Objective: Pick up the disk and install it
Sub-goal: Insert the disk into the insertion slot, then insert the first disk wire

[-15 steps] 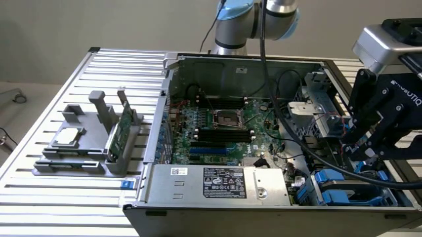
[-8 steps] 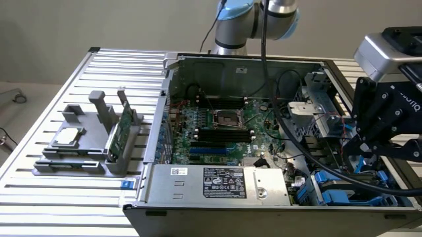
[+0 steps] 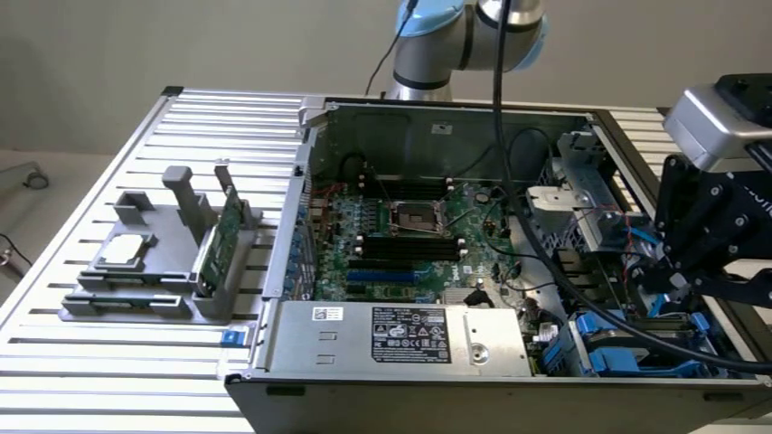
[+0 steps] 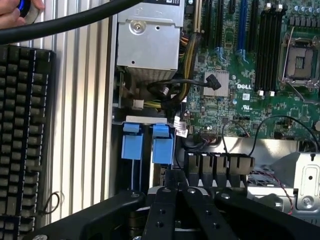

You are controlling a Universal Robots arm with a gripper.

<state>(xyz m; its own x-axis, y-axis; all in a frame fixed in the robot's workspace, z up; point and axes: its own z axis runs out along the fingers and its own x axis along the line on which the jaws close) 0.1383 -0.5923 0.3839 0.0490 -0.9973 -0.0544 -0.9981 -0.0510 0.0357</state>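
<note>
Blue plastic frames the flat disk (image 4: 162, 144), seated on edge in the drive bay of the grey metal case (image 3: 483, 402) just beside the black gripper (image 4: 175, 179), whose fingers appear pressed together, empty; a skewed approach could snag the loose black cables (image 4: 190, 81).

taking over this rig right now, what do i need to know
Hand: above the drive bay in the open computer case, right beside two blue carriers.
Disk: likely in one of those carriers; its metal body is hidden, so unsure which.
Done: carriers sit in the bay.
Left: seating of the disk is unconfirmed.
</note>
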